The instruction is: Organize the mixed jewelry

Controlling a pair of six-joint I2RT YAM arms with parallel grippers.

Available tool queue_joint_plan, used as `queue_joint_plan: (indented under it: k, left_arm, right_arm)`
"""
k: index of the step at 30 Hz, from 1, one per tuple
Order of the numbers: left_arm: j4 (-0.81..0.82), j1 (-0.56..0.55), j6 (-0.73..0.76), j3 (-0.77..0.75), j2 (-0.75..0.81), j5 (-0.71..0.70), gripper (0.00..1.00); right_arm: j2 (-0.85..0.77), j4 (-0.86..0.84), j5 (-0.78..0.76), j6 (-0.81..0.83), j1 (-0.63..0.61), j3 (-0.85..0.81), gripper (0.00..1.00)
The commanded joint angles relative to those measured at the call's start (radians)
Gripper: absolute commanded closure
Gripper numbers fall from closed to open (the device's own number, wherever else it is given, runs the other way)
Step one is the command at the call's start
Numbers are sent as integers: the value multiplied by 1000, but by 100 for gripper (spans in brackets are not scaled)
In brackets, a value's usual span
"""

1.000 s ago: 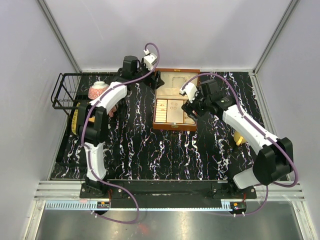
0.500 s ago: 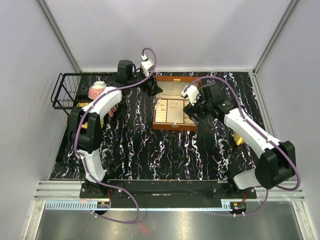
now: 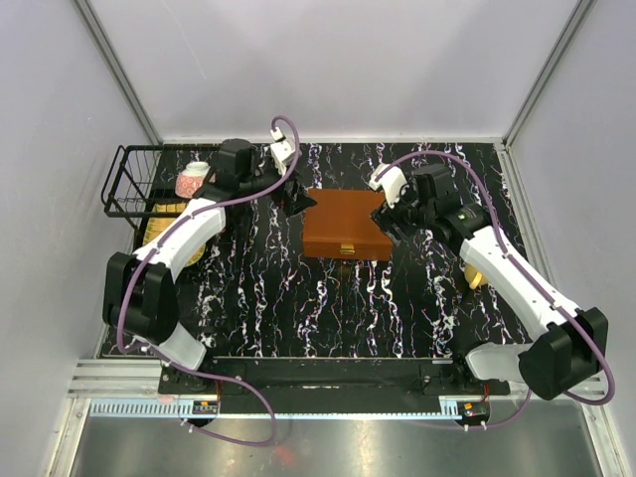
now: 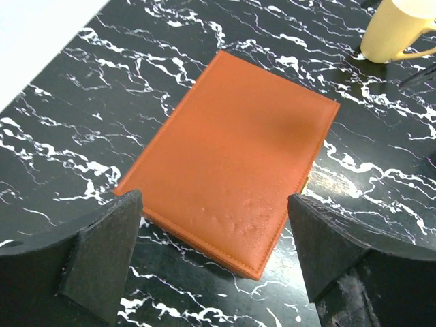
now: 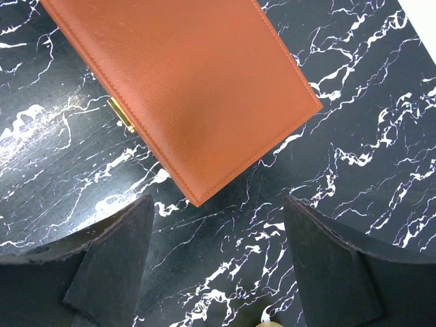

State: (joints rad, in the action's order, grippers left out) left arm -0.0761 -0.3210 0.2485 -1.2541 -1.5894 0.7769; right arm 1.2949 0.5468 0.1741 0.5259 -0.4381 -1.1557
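**Near zone.** Both arm bases sit at the near edge of the counter [image 3: 298, 298], a black surface with white veins. Two small tags on the near rail are too small to read.

**Middle zone.** The brown box [image 3: 346, 223] lies flat on the counter with its lid shut and its brass clasp [image 3: 347, 249] on the near side. One second ago the lid stood open. Half a second ago it was partly lowered, and small pieces showed in the cream compartments. The lid now covers those compartments, so the mixed jewelry is hidden from every view.

The left pincer [image 3: 296, 199] is at the far-left corner of the box. It has moved nearer from beside the raised lid. The right pincer [image 3: 391, 217] is at the right edge of the box, close to its earlier place.

**Wrist views.** Each wrist camera shows what the top view cannot. Both pincers are spread wide and grip nothing, with the box lid below the gap. The left wrist view shows faint dimples in the lid near one corner. The right wrist view shows the clasp from above.

**Far and side zones.** A yellow cup [image 3: 475, 275] stands right of the box, partly behind the right arm. A black wire basket [image 3: 139, 179] at the far left holds a pink-and-white cup [image 3: 196, 179].
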Motion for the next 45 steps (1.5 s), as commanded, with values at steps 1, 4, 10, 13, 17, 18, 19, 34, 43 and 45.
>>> queue_joint_plan:
  k: [1,4,10,13,17,18,19,34,43,45]
  left_arm:
    - [35,-35,-5,45,39,-36,9]
    - [36,-81,8,51,14,-106,9]
    - [42,-208,43,51,-56,-316,9]
    - [53,-256,44,51,-93,-433,9]
    - [73,-294,31,71,-133,-507,9]
    - [72,-302,31,77,-142,-521,9]
    - [73,-320,34,88,-149,-553,9]
    - [113,-382,2,170,-226,-683,11]
    - [95,-378,0,151,17,-720,9]
    - [90,-374,-3,131,77,-738,6]
  right_arm:
    - [-28,-19,-15,-12,4,-13,18]
    - [-17,-33,-31,-21,4,2,18]
    - [-37,-56,-88,-33,6,31,19]
    - [-52,-58,-116,-33,10,42,18]
    - [-77,-71,-137,-24,32,67,18]
    - [-78,-73,-136,-23,38,71,18]
    - [-80,-74,-136,-21,51,73,18]
    - [-95,-110,-104,-21,160,114,18]
    - [-72,-185,-136,-132,219,93,16]
    - [-74,-203,-157,-164,222,87,15]
